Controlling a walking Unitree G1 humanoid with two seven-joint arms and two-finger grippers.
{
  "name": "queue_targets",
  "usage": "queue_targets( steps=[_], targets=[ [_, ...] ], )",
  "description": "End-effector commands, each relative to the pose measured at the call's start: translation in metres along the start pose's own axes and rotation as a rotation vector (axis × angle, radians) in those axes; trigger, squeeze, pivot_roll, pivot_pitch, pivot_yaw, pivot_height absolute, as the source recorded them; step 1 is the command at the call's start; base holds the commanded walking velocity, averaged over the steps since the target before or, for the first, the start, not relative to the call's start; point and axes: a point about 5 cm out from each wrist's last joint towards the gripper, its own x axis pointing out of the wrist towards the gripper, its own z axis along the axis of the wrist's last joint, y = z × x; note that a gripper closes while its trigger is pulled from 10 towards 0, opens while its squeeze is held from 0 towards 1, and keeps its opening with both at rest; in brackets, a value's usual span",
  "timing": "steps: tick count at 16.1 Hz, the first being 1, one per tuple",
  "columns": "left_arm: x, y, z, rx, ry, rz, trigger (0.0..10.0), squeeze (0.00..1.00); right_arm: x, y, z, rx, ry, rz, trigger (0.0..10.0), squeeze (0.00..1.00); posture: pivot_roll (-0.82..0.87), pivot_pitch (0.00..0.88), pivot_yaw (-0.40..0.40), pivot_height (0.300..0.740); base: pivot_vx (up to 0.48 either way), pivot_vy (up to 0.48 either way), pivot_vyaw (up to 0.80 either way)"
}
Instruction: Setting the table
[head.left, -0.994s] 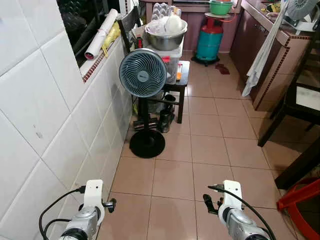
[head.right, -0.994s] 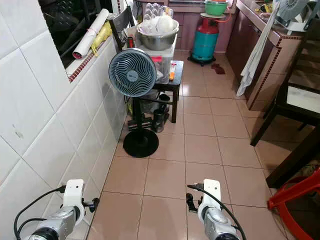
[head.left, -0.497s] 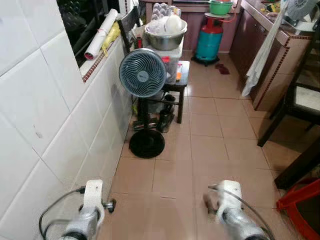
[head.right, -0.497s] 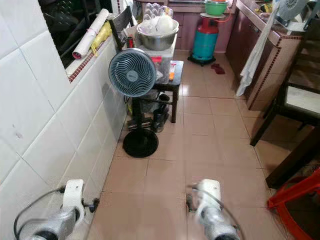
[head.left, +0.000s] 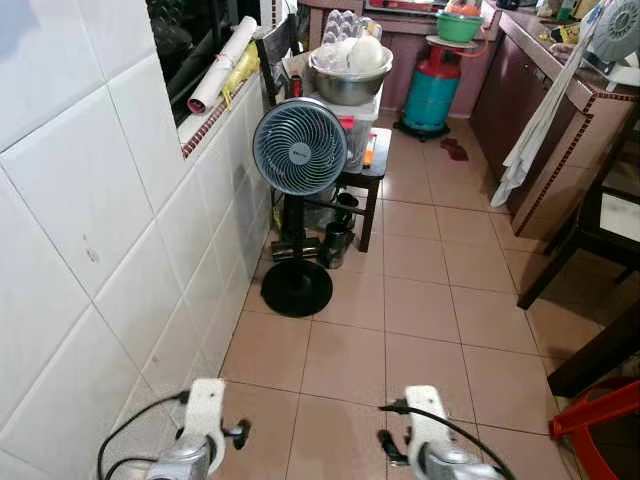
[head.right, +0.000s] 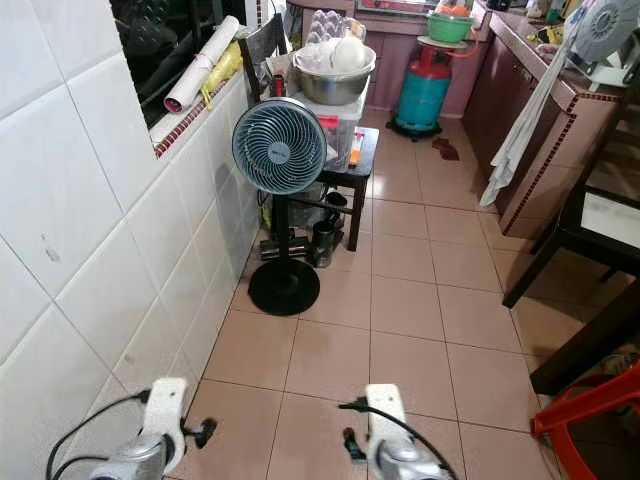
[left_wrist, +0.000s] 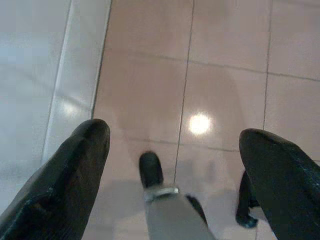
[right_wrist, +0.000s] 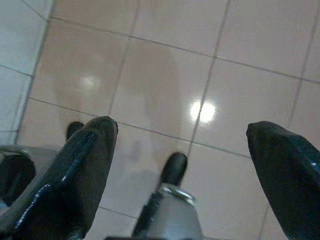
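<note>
Two grippers hang low over the pinkish-brown tiled floor (head.left: 420, 300), and from my seat both read as idle. On the left wrist camera, my left gripper (left_wrist: 185, 170) has its black fingers (left_wrist: 75, 175) spread wide with bare tile between them; my right gripper (right_wrist: 185, 165) is likewise spread apart and holds nothing. Ahead stands a round grey pedestal fan (head.left: 300, 147) on a black disc base, close to the white tiled wall (head.left: 110, 220). Just behind the fan is a small dark side table (head.left: 368, 172) carrying a clear plastic storage box topped by a large steel mixing bowl (head.left: 350, 82). Farther back I see a teal gas cylinder (head.left: 432, 92) with a green basin on top. A white cloth (head.left: 535, 120) hangs off the brown counter on my right, beside dark wooden furniture legs (head.left: 560, 250). I cannot make out any tableware to set, nor tell which table is meant.
</note>
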Motion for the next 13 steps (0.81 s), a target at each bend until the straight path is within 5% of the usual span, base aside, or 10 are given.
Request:
queue_targets(
  steps=[1, 5, 7, 10, 11, 13],
  targets=[
    [0.000, 0.004, 0.011, 0.042, -0.050, 0.001, 10.0, 0.00, 0.000, -0.005, 0.013, -0.006, -0.065, -0.007, 10.0, 0.00, 0.09, 0.000, -0.034, 0.740, 0.000, 0.000, 0.00],
    [-0.001, 0.010, 0.057, 0.036, -0.262, -0.045, 10.0, 0.00, -0.005, -0.012, 0.056, 0.082, -0.307, 0.004, 10.0, 0.00, 0.08, 0.000, -0.015, 0.740, 0.000, 0.000, 0.00],
    [-0.011, 0.020, 0.094, 0.076, -0.456, -0.100, 10.0, 0.00, -0.014, -0.019, 0.089, 0.131, -0.484, 0.030, 10.0, 0.00, 0.06, 0.000, -0.002, 0.740, 0.000, 0.000, 0.00],
    [-0.033, 0.041, 0.103, 0.179, -0.644, -0.031, 10.0, 0.00, -0.031, -0.031, 0.103, 0.098, -0.627, 0.030, 10.0, 0.00, 0.06, 0.000, -0.001, 0.740, 0.000, 0.000, 0.00],
    [-0.041, 0.053, 0.097, 0.153, -0.639, -0.017, 10.0, 0.00, -0.047, -0.032, 0.106, 0.075, -0.699, 0.037, 10.0, 0.00, 0.04, 0.000, 0.008, 0.740, 0.000, 0.000, 0.00],
    [-0.050, 0.049, 0.090, 0.154, -0.616, -0.074, 10.0, 0.00, -0.065, -0.029, 0.102, 0.090, -0.714, 0.097, 10.0, 0.00, 0.04, 0.000, 0.010, 0.740, 0.000, 0.000, 0.00]
  ],
)
